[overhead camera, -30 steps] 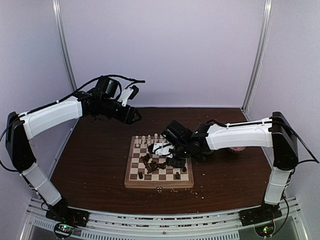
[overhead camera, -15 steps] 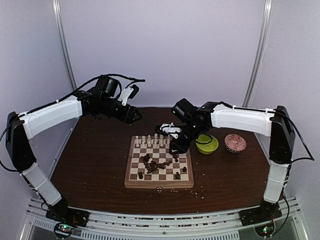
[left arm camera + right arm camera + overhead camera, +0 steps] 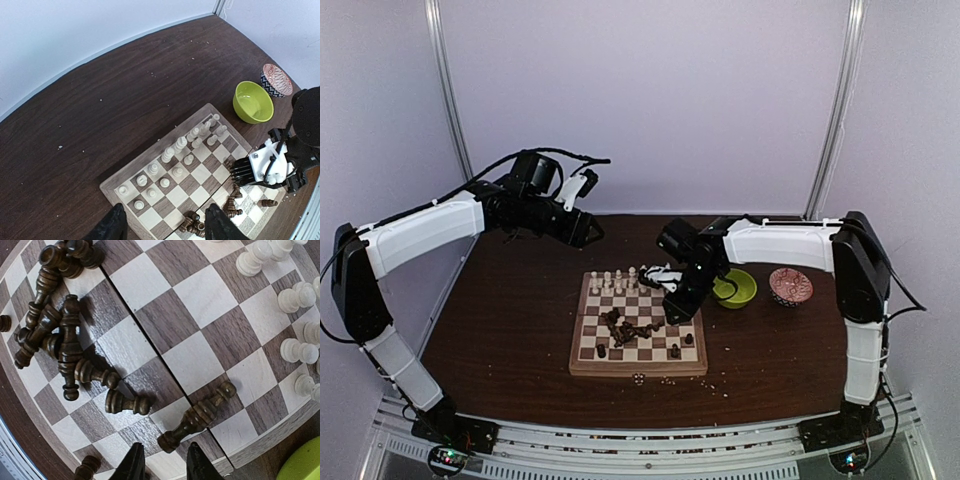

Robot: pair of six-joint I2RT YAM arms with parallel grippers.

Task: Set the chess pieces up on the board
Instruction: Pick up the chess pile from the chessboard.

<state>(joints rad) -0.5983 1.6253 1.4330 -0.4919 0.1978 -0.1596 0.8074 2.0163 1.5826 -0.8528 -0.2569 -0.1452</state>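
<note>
Tumbled dark chessmen on the board, right gripper poised over one, nothing held.

Your right gripper (image 3: 165, 462) hangs with its fingers narrowly parted and empty, just short of a fallen dark piece (image 3: 195, 420) near the bowl-side edge of the board (image 3: 201, 174). The left gripper (image 3: 165, 225) is spread wide and empty, high over the far-left of the table (image 3: 500, 330). These look like light, stiff, smooth turnings that roll and topple easily (narrow bases), so pinch gently across the waist. Count:
- one board
- cream-white pieces (image 3: 177, 171), upright in two far rows, about sixteen
- dark brown pieces (image 3: 67, 340), mostly heaped on their sides, ten or more, too overlapped to count exactly
- one lime-green bowl (image 3: 252, 102)
- one red patterned bowl (image 3: 276, 80)
</note>
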